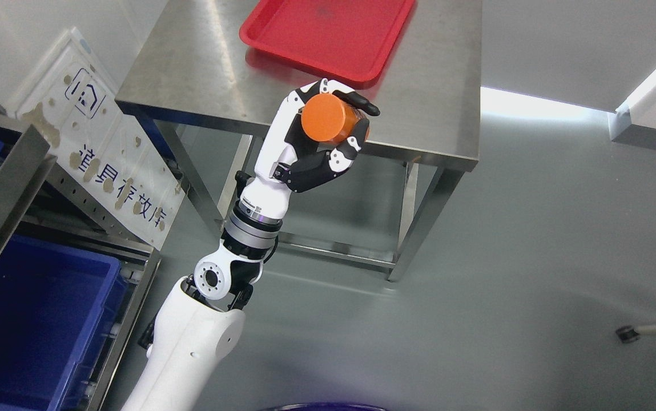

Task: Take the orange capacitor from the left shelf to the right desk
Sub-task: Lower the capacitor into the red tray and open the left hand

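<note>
White forearm of the left arm (190,337) fills the bottom of the view, closest to me, rising from the lower left toward the steel tabletop (202,68). Only one arm shows; the right one is nowhere in sight.

Going down in size: one tabletop, one blue bin (31,319) on the left shelf (2,188) (a sliver of a second blue bin shows at the far left edge), one white sign (105,148) propped against the shelf, one red tray (328,34) lying on the tabletop, and one orange capacitor (328,119).

That capacitor sits in the left hand (322,131), fingers (356,103) curled over the top and the thumb pressing from below, held in the air at the tabletop's near edge, just short of the tray.

What worries me: the thing is a smooth, round cylinder that, even with fingers and thumb wrapped around it, could twist or slip as the arm reaches forward. Released here, it looks likely to drop off the edge to the floor. Laid on its side on the steel, I would expect it to roll; the tray's rim would stop that.
</note>
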### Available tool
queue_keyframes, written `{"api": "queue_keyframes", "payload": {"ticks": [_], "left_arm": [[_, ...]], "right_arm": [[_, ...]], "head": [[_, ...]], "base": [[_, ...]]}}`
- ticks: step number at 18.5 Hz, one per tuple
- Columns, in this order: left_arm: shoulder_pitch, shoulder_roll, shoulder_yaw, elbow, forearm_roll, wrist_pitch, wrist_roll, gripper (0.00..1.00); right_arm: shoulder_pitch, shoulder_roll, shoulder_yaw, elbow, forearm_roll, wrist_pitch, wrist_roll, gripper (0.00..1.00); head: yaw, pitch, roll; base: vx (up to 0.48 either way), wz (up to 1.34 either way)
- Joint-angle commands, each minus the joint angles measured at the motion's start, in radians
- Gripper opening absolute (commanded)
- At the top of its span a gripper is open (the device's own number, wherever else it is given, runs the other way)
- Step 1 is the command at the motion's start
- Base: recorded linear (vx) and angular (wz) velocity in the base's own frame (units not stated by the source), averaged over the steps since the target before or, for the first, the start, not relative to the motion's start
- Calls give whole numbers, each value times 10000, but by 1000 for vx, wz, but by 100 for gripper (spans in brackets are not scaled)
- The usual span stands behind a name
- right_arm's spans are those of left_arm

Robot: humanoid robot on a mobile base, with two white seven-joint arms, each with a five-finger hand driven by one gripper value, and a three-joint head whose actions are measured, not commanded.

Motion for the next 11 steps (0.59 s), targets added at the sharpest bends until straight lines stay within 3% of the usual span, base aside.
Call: {"api": "queue_keyframes", "payload": {"ticks": [1,11], "left_arm": [[-435,174,-108,129,-15,875,98,7],[-1295,174,-47,1908,-491,1937,359,9]], "right_arm": [[337,-175,-123,-230,0,3,-4,100],[337,-175,-108,-230,0,3,-4,100]], "head": [[0,0,0],[0,0,0]], "base": [[370,30],[303,29]]}}
